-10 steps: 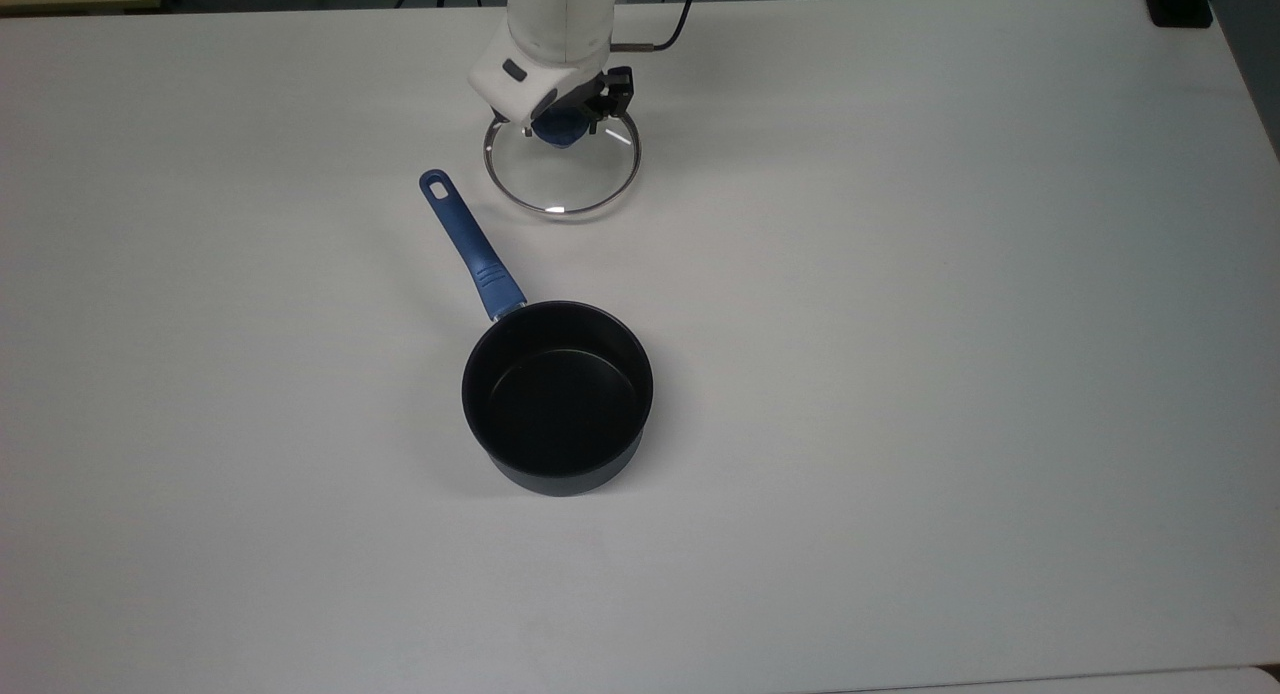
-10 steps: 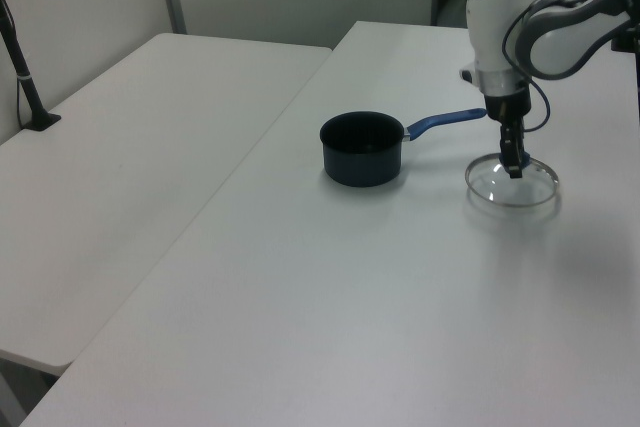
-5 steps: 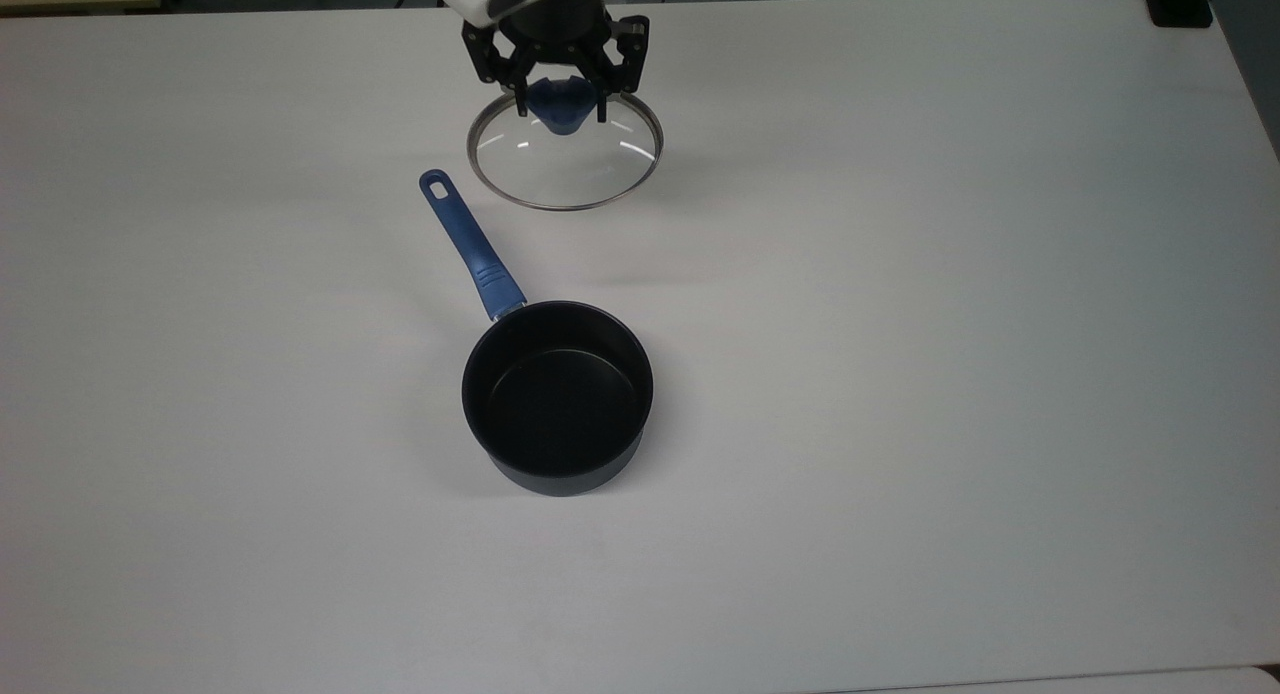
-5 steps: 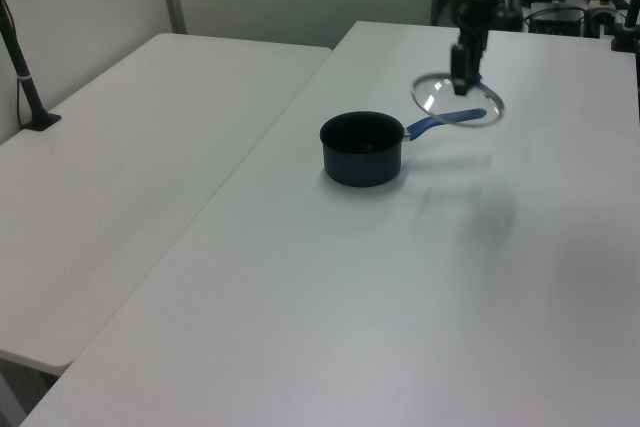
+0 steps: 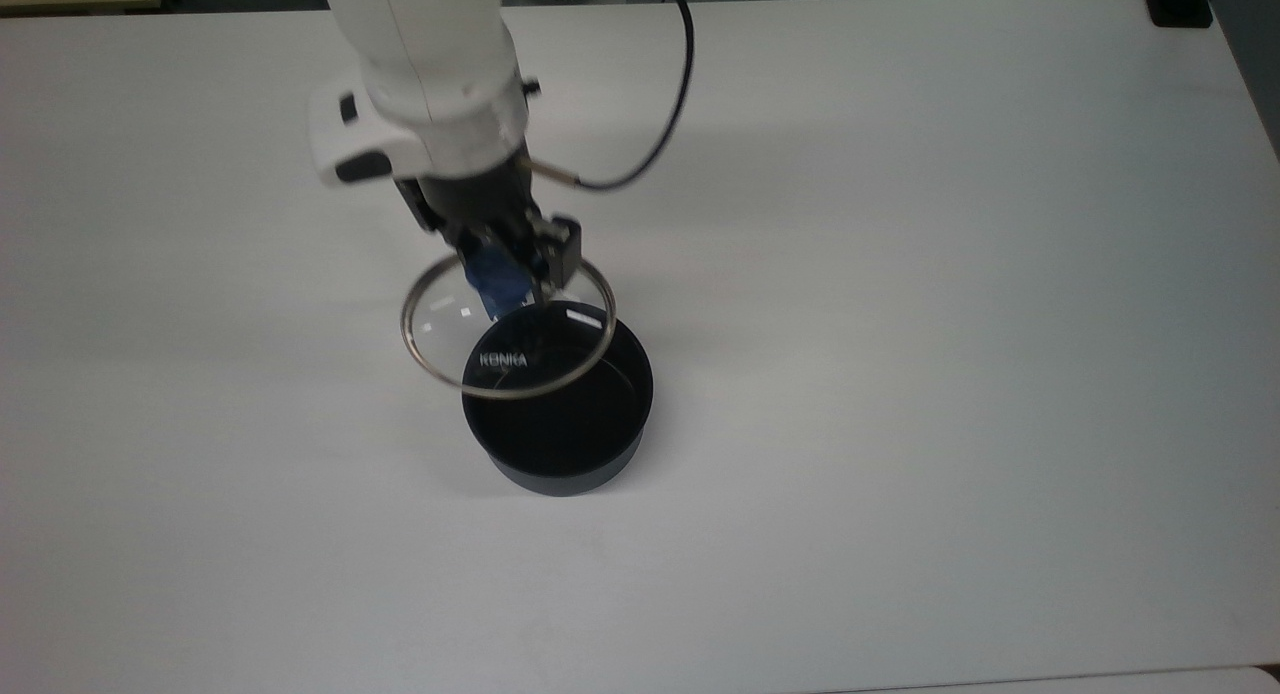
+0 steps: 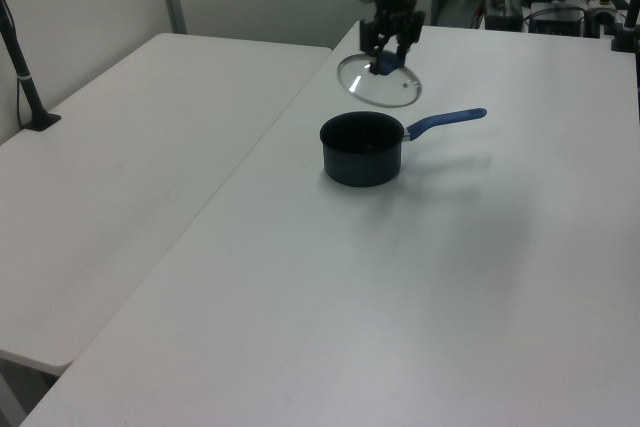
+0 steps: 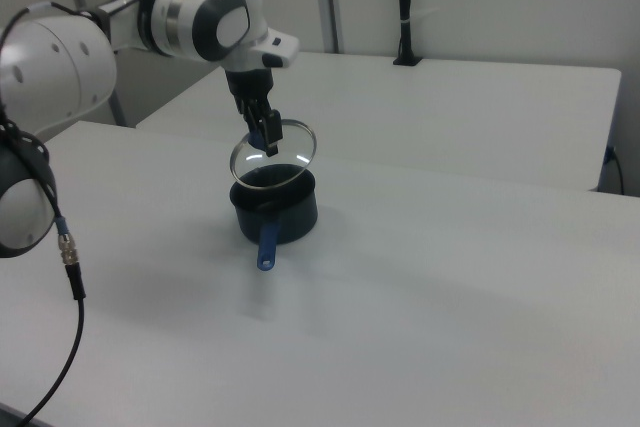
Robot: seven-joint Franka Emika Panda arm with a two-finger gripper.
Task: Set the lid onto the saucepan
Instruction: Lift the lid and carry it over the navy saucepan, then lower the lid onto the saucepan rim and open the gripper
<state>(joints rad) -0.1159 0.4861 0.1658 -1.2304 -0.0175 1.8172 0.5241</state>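
In the top view, the lid is held in the air by its blue knob, with the gripper clamped on it; the glass overlaps the pan only partly, sitting off toward the top view's upper left. In the left view, the lid is seen clearly above and apart from the pan, which rests on the table with its handle pointing to the left view's right. In the right view, the lid hangs just over the pan, tilted, not seated. Pickup is judged done; centring, lowering and release are left.
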